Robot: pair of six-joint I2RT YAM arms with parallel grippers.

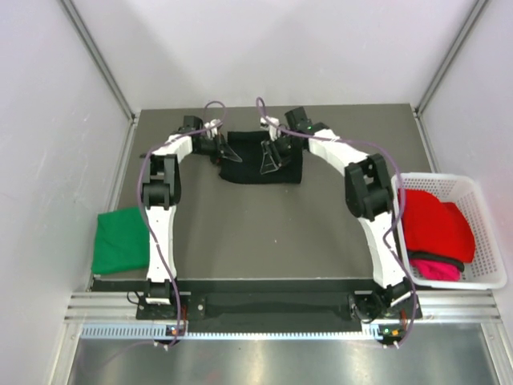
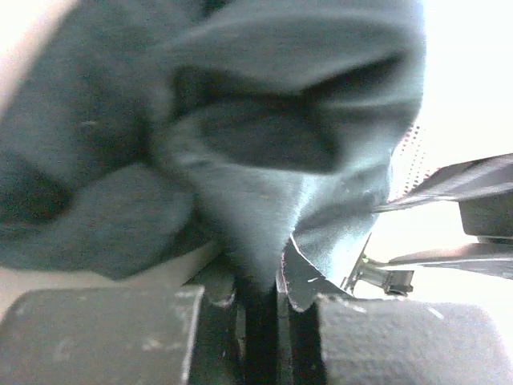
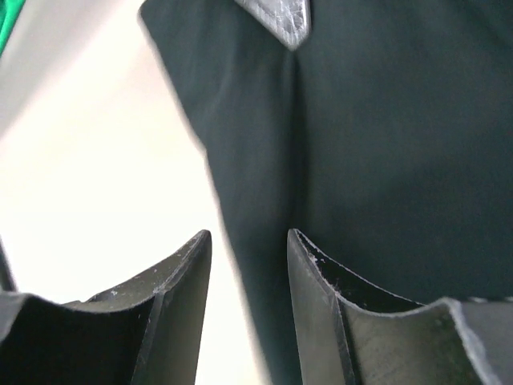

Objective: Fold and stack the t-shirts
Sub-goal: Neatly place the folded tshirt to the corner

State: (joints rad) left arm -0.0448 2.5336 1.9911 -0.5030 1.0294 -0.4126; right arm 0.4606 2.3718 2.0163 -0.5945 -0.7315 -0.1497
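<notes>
The black t-shirt (image 1: pixel 260 156) lies bunched at the far middle of the table. My left gripper (image 1: pixel 224 152) is at its left edge and is shut on a fold of the black cloth (image 2: pixel 264 200), which is pinched between the jaws and bulges up in front of them. My right gripper (image 1: pixel 269 158) is over the middle of the shirt with its jaws open. In the right wrist view (image 3: pixel 248 249) the edge of the black shirt (image 3: pixel 377 144) runs between the two fingers. A green t-shirt (image 1: pixel 120 239) lies folded at the table's left edge. Red (image 1: pixel 437 223) and pink (image 1: pixel 437 269) shirts lie in the basket.
A white mesh basket (image 1: pixel 483 192) stands at the table's right edge. The grey table (image 1: pixel 264 233) is bordered by white walls on the left, right and far sides. Both arms reach far forward, close together over the black shirt.
</notes>
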